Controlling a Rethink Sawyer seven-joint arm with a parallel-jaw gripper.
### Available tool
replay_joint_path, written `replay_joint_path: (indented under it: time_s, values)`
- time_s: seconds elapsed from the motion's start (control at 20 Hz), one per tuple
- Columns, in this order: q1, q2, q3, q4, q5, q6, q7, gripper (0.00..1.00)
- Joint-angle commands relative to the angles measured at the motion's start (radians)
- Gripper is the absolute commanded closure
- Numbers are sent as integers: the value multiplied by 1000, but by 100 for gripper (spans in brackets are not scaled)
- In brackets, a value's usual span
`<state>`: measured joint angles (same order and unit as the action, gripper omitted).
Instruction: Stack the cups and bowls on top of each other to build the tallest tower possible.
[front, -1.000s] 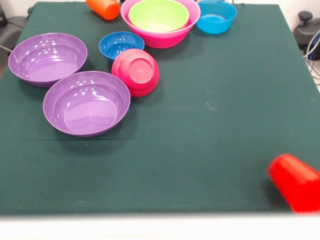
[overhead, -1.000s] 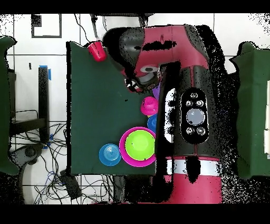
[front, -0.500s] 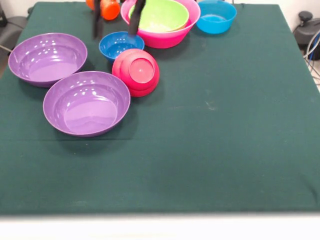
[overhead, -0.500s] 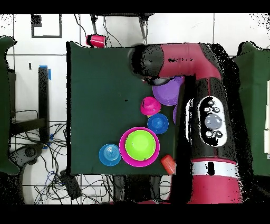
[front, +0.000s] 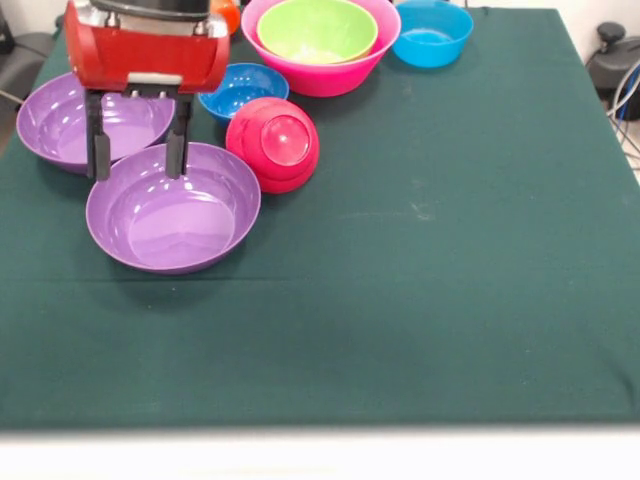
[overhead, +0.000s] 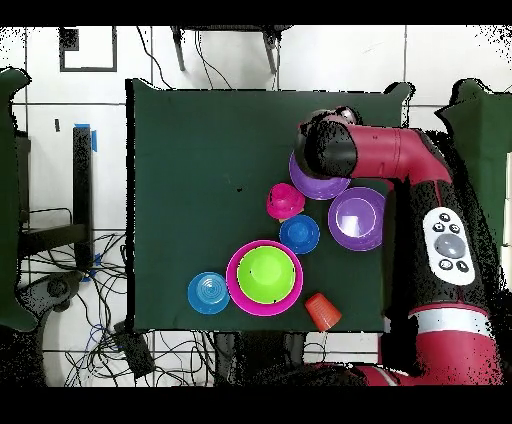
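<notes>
Arm swung over near purple bowl (front: 172, 207); end effector (front: 136, 150) fingers apart, empty, above rim

Probably lab: floor cables (overhead: 110, 330), tiled floor (overhead: 330, 60).

The gripper (front: 137, 155) body covers part of the far purple bowl (front: 60, 115) in the front view, and its top is cut off by the top edge. It hides most of the orange cup (front: 228, 12), so only a small bit shows there. The near purple bowl (front: 173, 207) is partly behind one of the fingers (front: 176, 148). From overhead, the arm (overhead: 400, 170) covers part of that bowl (overhead: 318, 184), and the fingers cannot be seen. The pink bowl (front: 325, 72) is mostly hidden by the green bowl (front: 317, 28) sitting inside it.
</notes>
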<state>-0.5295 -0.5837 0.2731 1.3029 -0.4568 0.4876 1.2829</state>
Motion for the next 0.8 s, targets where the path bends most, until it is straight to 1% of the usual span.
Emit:
replay_joint_path:
  time_s: [0.05,0.3,0.35,0.4,0.45,0.55,0.75,0.8]
  values:
    - [2,97,102,127,-35,16,-53,0]
    - [3,132,105,107,-36,20,-52,0]
    - [9,158,104,77,-31,42,-56,0]
    - [12,168,102,68,-23,66,-54,0]
    - [16,193,102,30,-15,101,-65,0]
    - [27,202,93,10,-16,122,-66,0]
    - [57,227,73,-91,-38,179,-103,0]
    - [74,206,56,-108,-49,209,-113,0]
